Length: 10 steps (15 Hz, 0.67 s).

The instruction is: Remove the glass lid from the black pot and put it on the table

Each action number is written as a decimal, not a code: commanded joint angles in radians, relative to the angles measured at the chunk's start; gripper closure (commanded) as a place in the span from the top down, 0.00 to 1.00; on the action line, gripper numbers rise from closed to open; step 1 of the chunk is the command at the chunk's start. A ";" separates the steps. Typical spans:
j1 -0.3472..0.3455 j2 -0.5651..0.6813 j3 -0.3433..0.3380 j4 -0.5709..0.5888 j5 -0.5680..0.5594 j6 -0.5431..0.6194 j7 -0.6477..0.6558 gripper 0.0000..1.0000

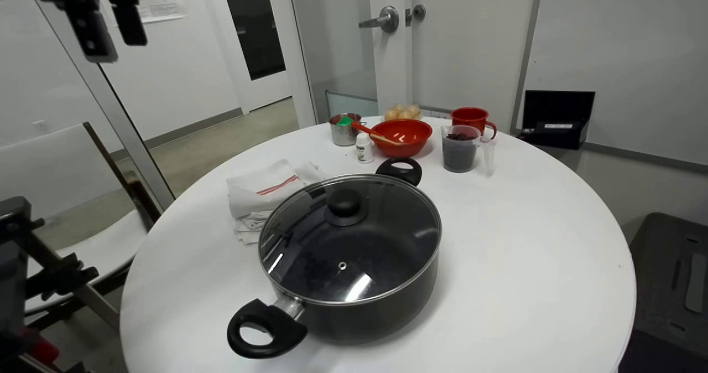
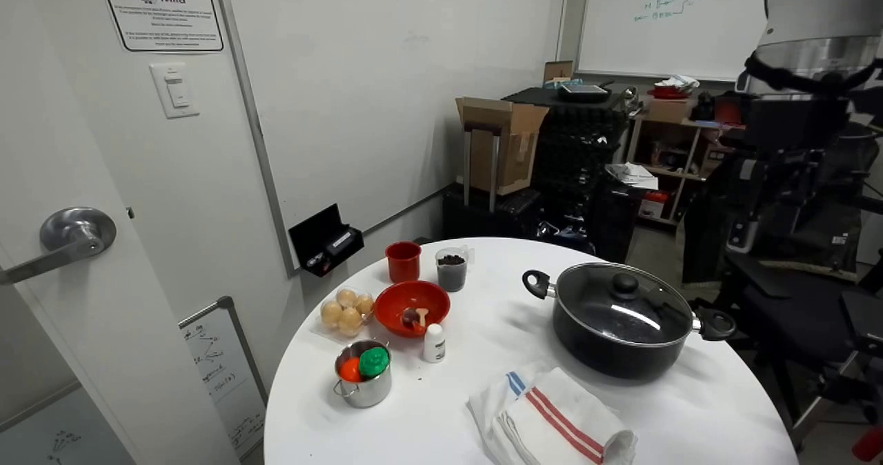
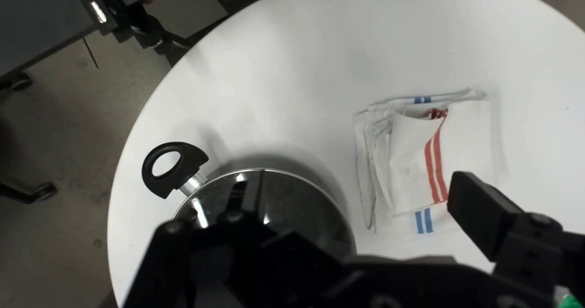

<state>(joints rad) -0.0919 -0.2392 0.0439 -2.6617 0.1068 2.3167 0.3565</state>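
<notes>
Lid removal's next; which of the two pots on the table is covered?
The large black pot: a glass lid sits on it, while the small metal pot stands uncovered.

Lower than the black gripper [image 3: 354, 187], the table [image 1: 525, 240] is plain white, the pot [image 1: 376, 320] black, and its clear glass lid [image 1: 381, 262] has a silvery rim and a black knob [image 1: 344, 202]. Also below it, the white cloth [image 3: 406, 161] bears paired red and paired blue stripes. Farther from the gripper, the bowl [image 1: 401, 150] and mug [image 1: 467, 119] are red, the bottle [image 2: 434, 348] white, and the saucepan [image 2: 365, 392] silver, holding green and orange-red pieces [image 2: 374, 361].
</notes>
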 commanded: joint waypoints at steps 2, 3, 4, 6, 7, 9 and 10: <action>-0.035 0.210 -0.017 0.092 -0.082 0.095 0.202 1.00; -0.035 0.248 -0.028 0.111 -0.090 0.101 0.236 1.00; -0.032 0.286 -0.041 0.133 -0.091 0.104 0.267 1.00; -0.019 0.351 -0.069 0.175 -0.077 0.107 0.305 1.00; -0.013 0.387 -0.081 0.200 -0.063 0.111 0.312 1.00; -0.006 0.453 -0.100 0.251 -0.034 0.113 0.317 1.00; -0.003 0.481 -0.108 0.274 -0.020 0.117 0.316 1.00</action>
<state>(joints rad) -0.1195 0.1338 -0.0317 -2.4775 0.0512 2.4172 0.6480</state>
